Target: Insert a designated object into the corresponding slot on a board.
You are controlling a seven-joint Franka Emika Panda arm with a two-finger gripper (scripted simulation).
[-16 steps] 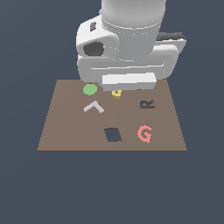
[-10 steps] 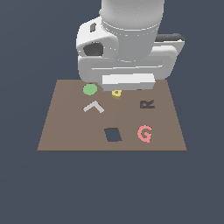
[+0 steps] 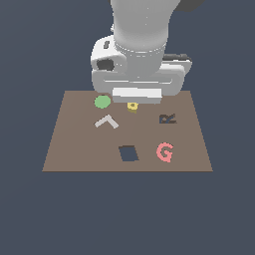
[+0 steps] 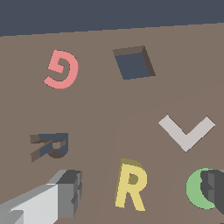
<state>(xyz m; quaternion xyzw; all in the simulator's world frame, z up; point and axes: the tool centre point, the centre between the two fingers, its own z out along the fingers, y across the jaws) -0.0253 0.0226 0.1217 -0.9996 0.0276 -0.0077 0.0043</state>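
Observation:
The designated object (image 4: 130, 183) is a small yellow R lying flat on the brown board (image 4: 109, 109); in the exterior view it (image 3: 132, 105) peeks out just below the white hand. My gripper (image 4: 142, 190) is open and straddles it, with one finger (image 4: 65, 192) on one side and the other finger (image 4: 214, 188) on the far side, both clear of the piece. The slot (image 4: 50, 145) is a dark R-shaped cutout a short way beside the piece, and it (image 3: 168, 118) lies toward the exterior view's right of the hand.
On the board (image 3: 69, 149) lie a green disc (image 3: 102, 102), partly behind one finger in the wrist view, a grey chevron (image 3: 106, 121), a pink G (image 3: 165, 152) and a dark square cutout (image 3: 128, 153). The arm's bulk hides the board's far edge.
The hand has come down closer to the board over the yellow piece. The pieces on the board have not moved.

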